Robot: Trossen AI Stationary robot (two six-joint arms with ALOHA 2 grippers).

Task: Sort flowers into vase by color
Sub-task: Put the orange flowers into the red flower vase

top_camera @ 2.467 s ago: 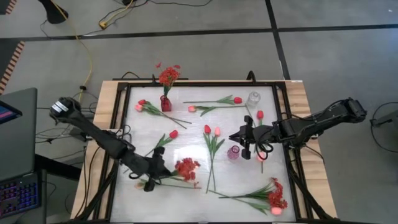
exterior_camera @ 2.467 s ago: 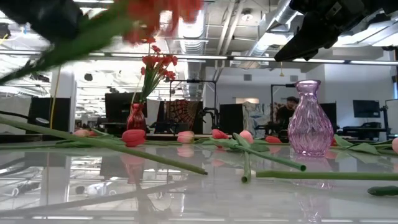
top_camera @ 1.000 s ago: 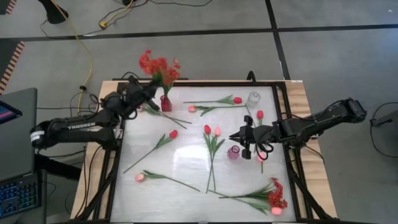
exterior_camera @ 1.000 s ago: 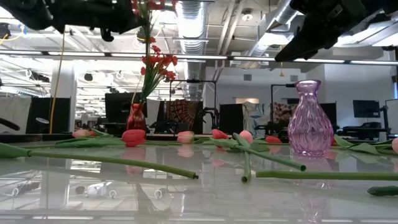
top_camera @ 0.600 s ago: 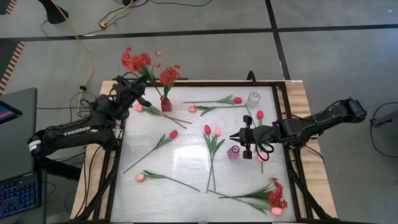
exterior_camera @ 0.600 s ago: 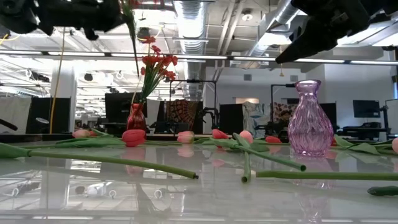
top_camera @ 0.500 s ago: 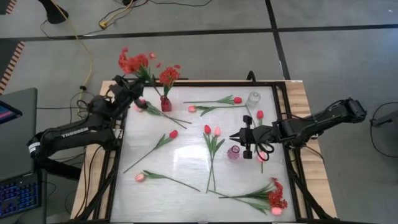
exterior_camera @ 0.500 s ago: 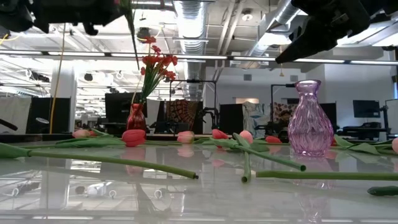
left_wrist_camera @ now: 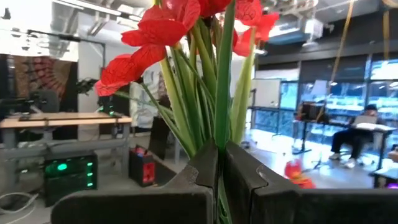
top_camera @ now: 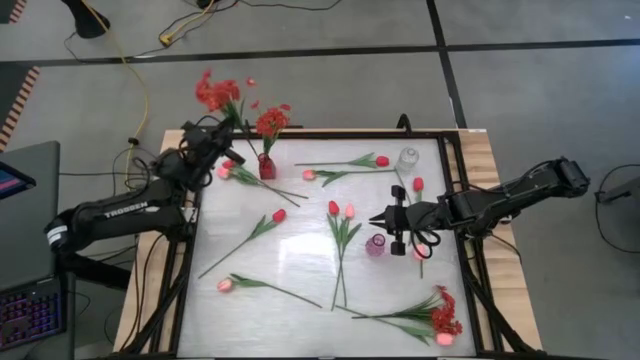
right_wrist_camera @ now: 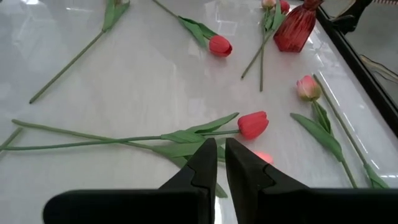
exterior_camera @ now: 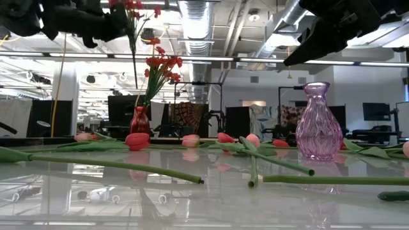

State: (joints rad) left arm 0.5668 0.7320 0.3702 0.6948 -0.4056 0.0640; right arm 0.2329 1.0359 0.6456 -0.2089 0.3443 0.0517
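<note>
The left hand [top_camera: 218, 140] is squeezed tight on a bunch of small red flowers [top_camera: 216, 92], holding it up in the air next to the red vase [top_camera: 267, 166] at the back of the tabletop [top_camera: 300, 250]. The right hand [top_camera: 384, 219] is nearly closed and holds nothing, above the purple vase [exterior_camera: 318, 122]. Tulips [top_camera: 340, 209] lie around.

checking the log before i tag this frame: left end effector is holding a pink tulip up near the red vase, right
Not quite. The left end effector is holding up a spray of small red blossoms, not a pink tulip; the left wrist view shows its stems clamped between the fingers. It is indeed near the red vase.
</note>
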